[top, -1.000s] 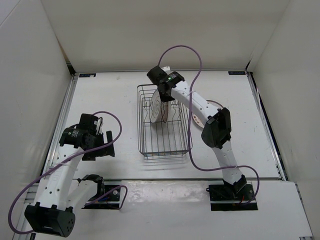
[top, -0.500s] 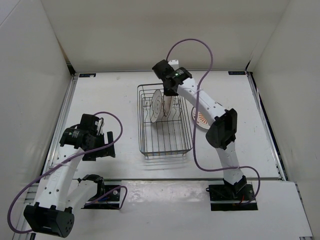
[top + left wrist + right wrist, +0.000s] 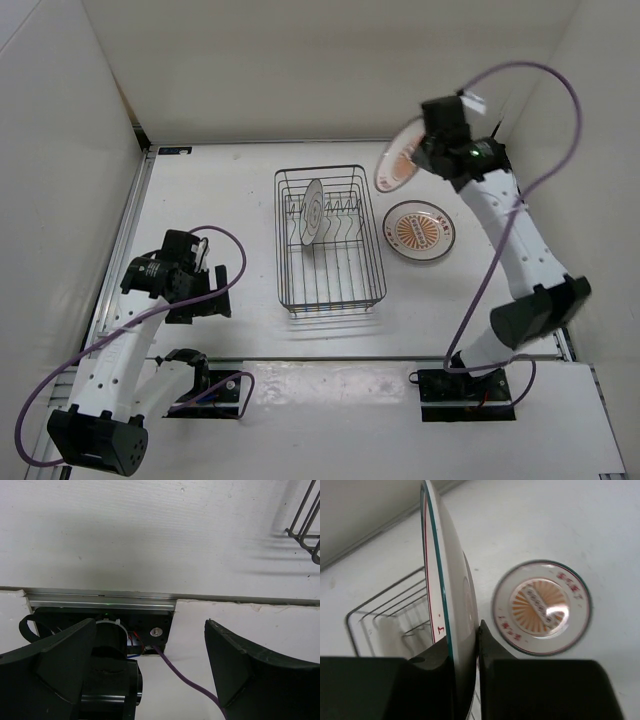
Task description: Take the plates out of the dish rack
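While the left pincer (image 3: 220, 290) hangs at about 8 o'clock of the dish rack (image 3: 340, 275), we see its broad, dark, matte fingers spread wide with nothing between them. The rack is a rectangular basket of thin dark wire that sits mid-bench on the smooth white bench (image 3: 220, 200). One round white plate (image 3: 312, 212) stands on edge among the upright prongs in the rack's far half. At 3 o'clock of the rack, just beside it, a second plate (image 3: 421, 231) lies flat. It is glossy, with an orange sunburst centre and a thin dark rim line. At about 1 o'clock of the rack, raised off the bench, the right pincer (image 3: 421, 160) pinches a third plate (image 3: 398, 166) by its rim. Our right wrist view shows that plate (image 3: 440, 580) edge-on and nearly upright.
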`<state>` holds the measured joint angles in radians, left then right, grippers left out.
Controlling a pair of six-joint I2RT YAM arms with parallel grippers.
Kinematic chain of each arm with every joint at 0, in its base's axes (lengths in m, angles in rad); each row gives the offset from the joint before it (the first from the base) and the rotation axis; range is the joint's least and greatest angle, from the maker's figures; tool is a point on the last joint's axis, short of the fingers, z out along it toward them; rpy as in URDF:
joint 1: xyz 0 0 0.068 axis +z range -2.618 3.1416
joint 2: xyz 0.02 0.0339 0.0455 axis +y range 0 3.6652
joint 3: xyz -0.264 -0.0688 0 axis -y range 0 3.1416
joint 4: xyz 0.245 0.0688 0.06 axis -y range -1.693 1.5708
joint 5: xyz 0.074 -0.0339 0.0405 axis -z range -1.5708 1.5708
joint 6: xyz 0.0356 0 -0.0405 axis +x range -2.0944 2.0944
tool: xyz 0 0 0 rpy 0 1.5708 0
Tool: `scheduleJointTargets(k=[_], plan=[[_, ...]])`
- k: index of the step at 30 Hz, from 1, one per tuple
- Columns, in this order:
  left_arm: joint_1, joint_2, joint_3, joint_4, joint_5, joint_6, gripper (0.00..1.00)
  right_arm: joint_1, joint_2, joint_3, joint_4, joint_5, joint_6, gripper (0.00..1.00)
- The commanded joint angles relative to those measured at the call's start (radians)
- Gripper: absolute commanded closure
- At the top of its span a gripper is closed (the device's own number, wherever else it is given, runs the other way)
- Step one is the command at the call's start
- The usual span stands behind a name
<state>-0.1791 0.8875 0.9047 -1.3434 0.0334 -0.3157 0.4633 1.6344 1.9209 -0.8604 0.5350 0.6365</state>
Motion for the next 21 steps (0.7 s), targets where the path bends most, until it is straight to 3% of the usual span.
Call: scheduleJointTargets(k=[1,2,3,4,6,8,13,21], plan=[[-0.007,-0.016,-0.007,0.004,-0.004,-0.003,0.00,-0.196,-0.138,-0.292,0.241,-0.228,0.233,1.00],[-0.008,-0.021,-0.007,0.006,-0.006,-0.005,0.00,-0.228,-0.197,-0.470,0.303,-0.330,0.235,1.00],[-0.008,-0.021,-0.009,0.004,-0.007,-0.002,0.00,-0.301,-0.199,-0.505,0.398,-0.413,0.242,1.00],[-0.011,-0.019,-0.010,0.004,-0.007,-0.003,0.00,-0.319,-0.194,-0.528,0.420,-0.455,0.214,1.00],[-0.011,-0.021,-0.018,0.004,-0.009,-0.002,0.00,-0.366,-0.138,-0.550,0.439,-0.680,0.126,1.00],[-0.011,-0.024,-0.021,0.004,-0.006,-0.003,0.00,-0.373,-0.101,-0.568,0.445,-0.759,0.077,1.00],[-0.013,-0.022,-0.027,0.016,0.007,0.001,0.00,-0.387,-0.082,-0.720,0.616,-0.764,0.051,1.00],[-0.013,-0.022,-0.047,0.027,0.010,0.009,0.00,-0.407,-0.087,-0.887,0.621,-0.679,0.000,1.00]])
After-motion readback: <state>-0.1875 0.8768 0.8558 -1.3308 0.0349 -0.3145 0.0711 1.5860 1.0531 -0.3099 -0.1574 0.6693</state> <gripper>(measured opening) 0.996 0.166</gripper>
